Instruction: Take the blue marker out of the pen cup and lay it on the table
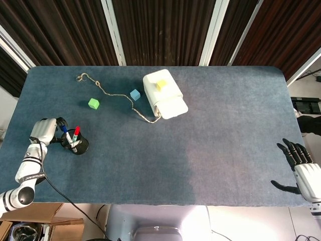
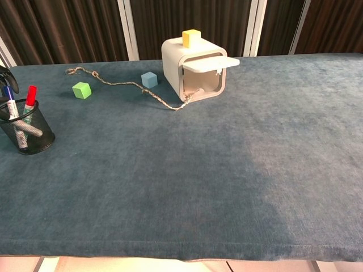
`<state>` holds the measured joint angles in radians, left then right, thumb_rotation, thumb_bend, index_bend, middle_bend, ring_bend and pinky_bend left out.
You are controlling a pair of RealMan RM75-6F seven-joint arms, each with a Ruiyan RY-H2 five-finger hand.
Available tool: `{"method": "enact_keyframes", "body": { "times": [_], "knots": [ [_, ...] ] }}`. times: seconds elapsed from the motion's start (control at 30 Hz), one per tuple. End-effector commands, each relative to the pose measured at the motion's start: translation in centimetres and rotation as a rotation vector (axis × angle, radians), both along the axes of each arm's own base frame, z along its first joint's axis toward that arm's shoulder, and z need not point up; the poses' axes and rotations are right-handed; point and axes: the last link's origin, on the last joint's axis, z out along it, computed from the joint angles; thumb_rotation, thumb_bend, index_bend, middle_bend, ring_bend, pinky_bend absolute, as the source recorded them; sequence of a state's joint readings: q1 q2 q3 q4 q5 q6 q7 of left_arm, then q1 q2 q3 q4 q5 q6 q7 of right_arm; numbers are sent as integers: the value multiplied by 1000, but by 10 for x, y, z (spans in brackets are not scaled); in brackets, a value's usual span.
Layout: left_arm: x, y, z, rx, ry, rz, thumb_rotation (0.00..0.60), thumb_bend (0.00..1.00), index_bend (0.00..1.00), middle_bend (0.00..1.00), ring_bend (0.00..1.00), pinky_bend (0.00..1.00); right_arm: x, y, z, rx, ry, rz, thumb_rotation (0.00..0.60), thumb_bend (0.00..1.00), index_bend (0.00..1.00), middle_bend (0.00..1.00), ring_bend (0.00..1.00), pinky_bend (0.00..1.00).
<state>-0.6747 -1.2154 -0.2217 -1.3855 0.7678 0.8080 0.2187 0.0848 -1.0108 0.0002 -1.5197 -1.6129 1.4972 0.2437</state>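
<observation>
A black mesh pen cup (image 2: 27,136) is seen near the left edge of the blue table (image 1: 210,150). 2 markers are standing in it: the blue marker (image 2: 9,98), which is leaning to the left, and a red marker (image 2: 29,97) just beside it. A white marker body is also seen low in the cup through the mesh. The blue marker is not yet taken out.

The left hand (image 1: 44,130) is placed just beside the cup, and its dark fingers (image 1: 60,122) are curled toward the top of the blue marker. It cannot be told if the marker is really pinched. In the chest view only a dark fingertip is seen at the left border, the rest being cut off.

The right hand (image 1: 300,165) is held at the right edge of the table, far from the cup, with fingers spread and nothing in it.

Further back a white box (image 2: 195,71) is standing with its flap raised, and a yellow cube (image 2: 191,38) is resting on top of it. A rope (image 2: 122,85) is led from its opening across the table. A light blue cube (image 2: 149,79) and a green cube (image 2: 81,90) are lying near the rope.
</observation>
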Motion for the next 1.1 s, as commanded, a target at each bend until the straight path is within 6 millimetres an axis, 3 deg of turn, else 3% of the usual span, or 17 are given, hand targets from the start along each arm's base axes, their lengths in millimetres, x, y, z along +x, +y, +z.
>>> {"method": "enact_keyframes", "body": {
  "times": [0.03, 0.2, 0.33, 0.53, 0.9, 1.1],
  "knots": [
    [1, 2, -1, 9, 8, -1, 600, 386, 468, 533, 499, 274, -1, 0, 0, -1, 1, -3, 600, 0, 0, 24, 0, 26],
    [0, 2, 1, 29, 22, -4, 600, 401, 581, 692, 638, 341, -1, 1, 1, -2, 0, -8, 600, 0, 0, 24, 0, 26],
    [0, -3, 5, 36, 15, -16, 600, 400, 642, 763, 697, 375, -2, 2, 1, -3, -1, -9, 600, 0, 0, 24, 0, 27],
    [5, -24, 14, 51, 22, -78, 600, 397, 658, 789, 714, 382, 0, 1, 1, -2, -5, -1, 600, 0, 0, 24, 0, 26],
    [18, -70, 50, 162, -89, -181, 600, 395, 694, 822, 739, 407, 0, 4, 0, -5, -16, 14, 600, 0, 0, 24, 0, 27],
    [40, -89, 60, 190, -203, -276, 600, 397, 698, 822, 740, 417, -1, 5, 1, -9, -18, 18, 600, 0, 0, 24, 0, 26]
  ]
}}
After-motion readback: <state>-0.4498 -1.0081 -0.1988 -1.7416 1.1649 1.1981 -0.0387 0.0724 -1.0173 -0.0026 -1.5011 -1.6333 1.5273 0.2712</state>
